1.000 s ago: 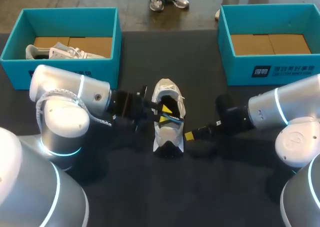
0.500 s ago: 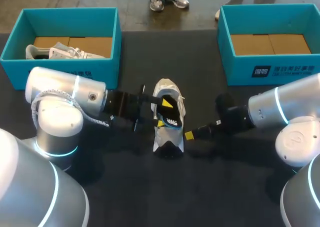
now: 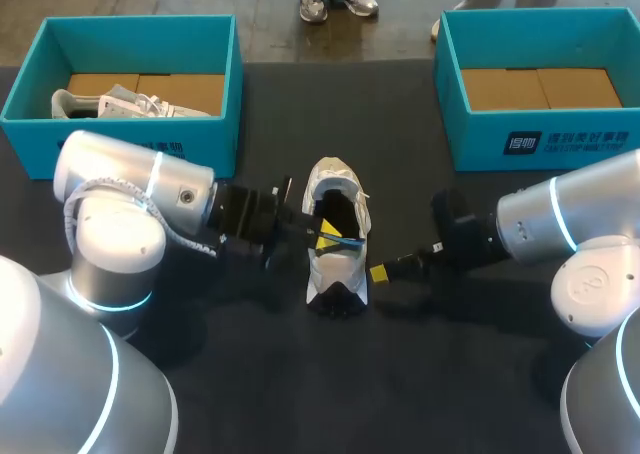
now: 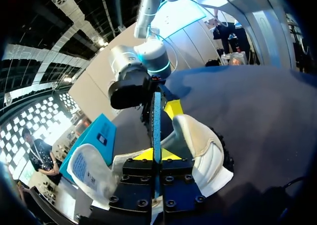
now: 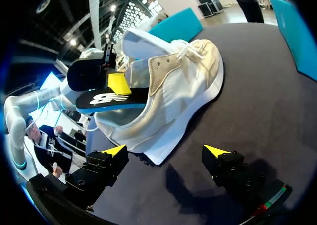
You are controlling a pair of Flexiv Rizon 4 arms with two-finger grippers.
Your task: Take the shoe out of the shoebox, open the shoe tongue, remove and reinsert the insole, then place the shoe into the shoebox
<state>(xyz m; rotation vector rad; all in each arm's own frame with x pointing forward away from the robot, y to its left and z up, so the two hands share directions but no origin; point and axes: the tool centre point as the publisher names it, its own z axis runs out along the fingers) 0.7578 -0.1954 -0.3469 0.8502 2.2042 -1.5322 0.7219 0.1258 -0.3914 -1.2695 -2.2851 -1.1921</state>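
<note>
A white shoe [image 3: 335,259] lies in the middle of the dark table. My left gripper [image 3: 322,234] is at the shoe's opening, shut on the black insole with a blue underside [image 3: 343,240]. In the left wrist view the insole [image 4: 156,118] shows edge-on as a thin blue strip pinched by the gripper [image 4: 157,155], with the shoe [image 4: 200,145] below. My right gripper [image 3: 385,270] stands open just right of the shoe, touching nothing. In its own view, the right gripper [image 5: 164,153] faces the shoe's side [image 5: 173,96], with the insole [image 5: 106,100] sticking out of the opening.
A teal shoebox [image 3: 140,139] at the back left holds another white shoe [image 3: 130,104]. A second teal shoebox [image 3: 560,139] at the back right shows only its cardboard floor. Bare dark table lies in front of the shoe.
My left gripper's fingers parted and then closed again on the insole, which now sits lower and flatter in the shoe's opening. The right arm has kept still.
</note>
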